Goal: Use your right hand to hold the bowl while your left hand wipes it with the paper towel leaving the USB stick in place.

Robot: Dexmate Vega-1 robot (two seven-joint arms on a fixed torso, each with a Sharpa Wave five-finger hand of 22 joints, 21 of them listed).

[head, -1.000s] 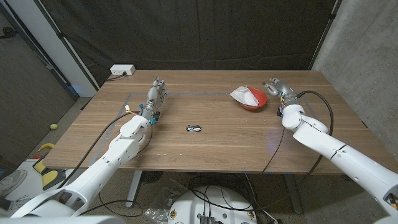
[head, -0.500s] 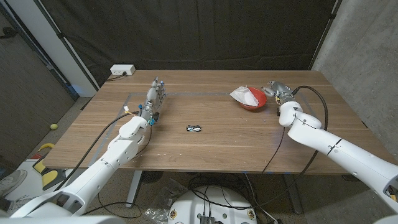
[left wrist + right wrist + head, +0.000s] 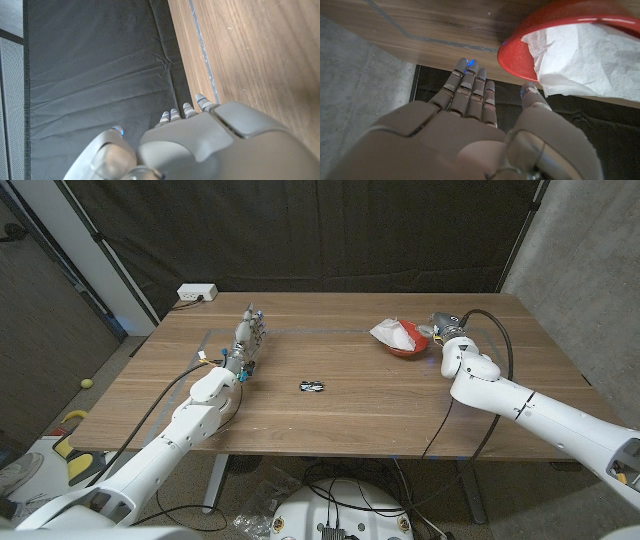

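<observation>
A red bowl (image 3: 410, 344) stands at the table's far right with a crumpled white paper towel (image 3: 392, 332) lying in it. My right hand (image 3: 445, 330) is just beside the bowl's right rim, fingers partly curled and close together, holding nothing. In the right wrist view that hand (image 3: 470, 125) reaches toward the bowl (image 3: 520, 52), its thumb tip close to the rim and the paper towel (image 3: 585, 55), without touching. A small black USB stick (image 3: 312, 387) lies at the table's middle. My left hand (image 3: 247, 340) stands on edge at the far left, empty, fingers extended (image 3: 200, 145).
A white power strip (image 3: 196, 293) sits at the table's back left corner. Taped lines (image 3: 300, 332) mark the wooden table (image 3: 330, 420). A dark curtain hangs behind, and a grey wall stands to the right.
My right arm has swung inward, bringing the right hand closer to the bowl's right rim. The left arm, bowl, towel and USB stick have stayed put.
</observation>
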